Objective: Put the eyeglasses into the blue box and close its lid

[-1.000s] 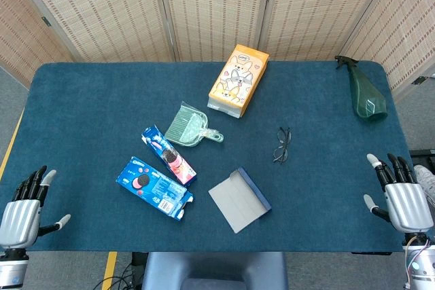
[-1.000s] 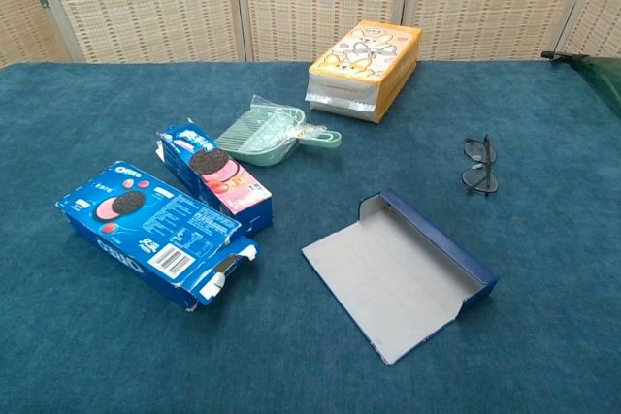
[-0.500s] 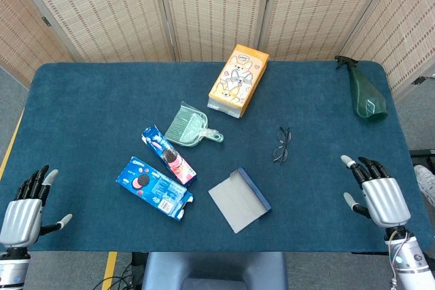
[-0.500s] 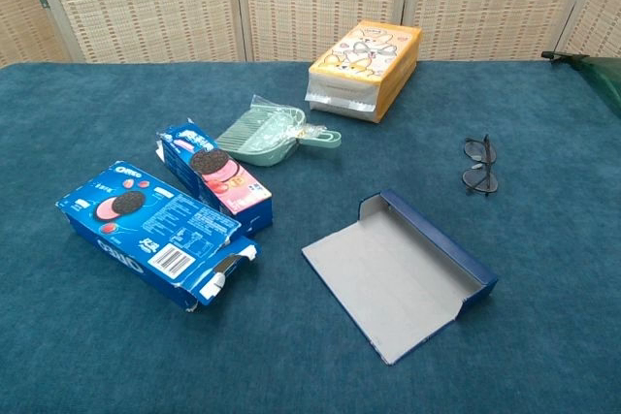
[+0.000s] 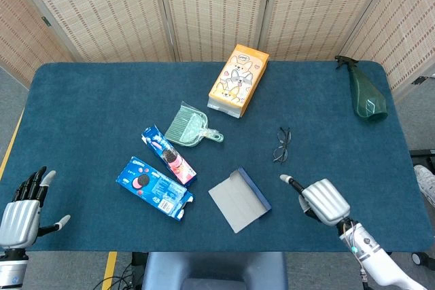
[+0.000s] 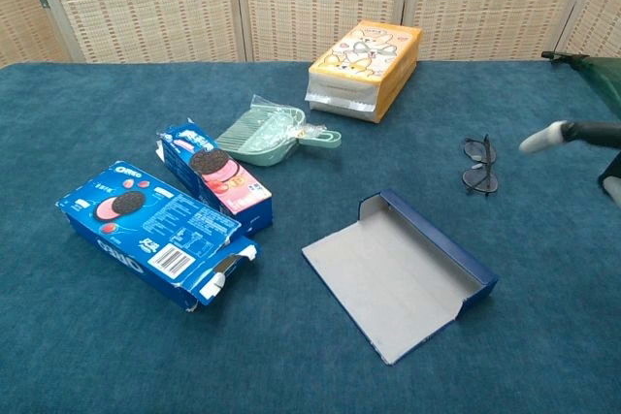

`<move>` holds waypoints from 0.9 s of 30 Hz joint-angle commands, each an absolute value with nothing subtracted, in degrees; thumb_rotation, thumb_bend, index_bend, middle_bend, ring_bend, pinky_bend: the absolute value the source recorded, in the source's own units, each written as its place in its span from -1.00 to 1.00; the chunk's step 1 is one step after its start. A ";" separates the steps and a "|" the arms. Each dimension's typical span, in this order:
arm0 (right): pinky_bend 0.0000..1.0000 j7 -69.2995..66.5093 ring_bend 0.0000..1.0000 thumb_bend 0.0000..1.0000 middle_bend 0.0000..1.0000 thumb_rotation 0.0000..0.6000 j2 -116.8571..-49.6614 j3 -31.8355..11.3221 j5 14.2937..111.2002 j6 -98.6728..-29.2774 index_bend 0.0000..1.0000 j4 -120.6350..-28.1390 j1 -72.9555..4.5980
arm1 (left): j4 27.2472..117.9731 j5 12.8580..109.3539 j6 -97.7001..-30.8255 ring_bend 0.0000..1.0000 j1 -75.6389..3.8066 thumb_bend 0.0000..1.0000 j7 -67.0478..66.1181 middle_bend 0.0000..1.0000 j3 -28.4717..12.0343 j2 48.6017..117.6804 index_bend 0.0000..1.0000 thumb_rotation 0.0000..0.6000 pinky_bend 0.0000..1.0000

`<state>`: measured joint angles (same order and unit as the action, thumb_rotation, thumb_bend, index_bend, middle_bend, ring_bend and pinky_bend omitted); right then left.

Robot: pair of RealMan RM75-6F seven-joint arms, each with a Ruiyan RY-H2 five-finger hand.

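Observation:
The dark-framed eyeglasses (image 5: pixel 281 145) (image 6: pixel 478 165) lie folded on the blue cloth, right of centre. The blue box (image 5: pixel 238 200) (image 6: pixel 398 273) lies open near the front edge, with its grey inside up and its lid flat. My right hand (image 5: pixel 323 200) (image 6: pixel 594 143) hovers right of the box and in front of the glasses. It holds nothing, one finger (image 5: pixel 289 181) (image 6: pixel 541 138) reaching out to the left. My left hand (image 5: pixel 20 212) rests off the front left corner with its fingers spread and nothing in them.
Left of the box lie a blue Oreo carton (image 5: pixel 153 187) (image 6: pixel 155 235) and a pink-and-blue Oreo pack (image 5: pixel 170 156) (image 6: pixel 218 174). Behind them are a green dustpan (image 5: pixel 190 127) (image 6: pixel 272 133) and a yellow tissue pack (image 5: pixel 238 81) (image 6: pixel 366 70). A green spray bottle (image 5: pixel 367 93) lies far right.
My right hand has swung in from the table's right edge, leftward over the cloth toward the box and glasses, and now shows in the chest view. The left hand stays put.

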<state>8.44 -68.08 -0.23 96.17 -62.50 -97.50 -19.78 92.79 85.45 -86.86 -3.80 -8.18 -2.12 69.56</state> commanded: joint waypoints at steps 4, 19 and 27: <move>1.00 9.43 0.98 1.00 0.95 1.00 -70.75 1.83 95.89 -51.64 -0.68 -99.49 -26.53 | 92.79 85.57 -87.25 -1.00 -3.52 -0.74 -7.96 -1.00 -2.02 69.43 -1.00 1.00 -0.69; 1.00 14.69 1.00 1.00 1.00 1.00 -72.14 2.88 91.81 -45.95 -0.49 -100.25 -30.48 | 92.24 85.55 -87.27 -1.00 -3.14 -0.74 -7.45 -1.00 -1.75 69.52 -1.00 1.00 -0.69; 1.00 16.89 1.00 1.00 1.00 1.00 -71.18 3.52 88.67 -45.06 -0.48 -99.58 -30.93 | 91.89 85.66 -86.89 -1.00 -3.34 -0.74 -7.28 -1.00 -1.75 69.98 -1.00 1.00 -0.69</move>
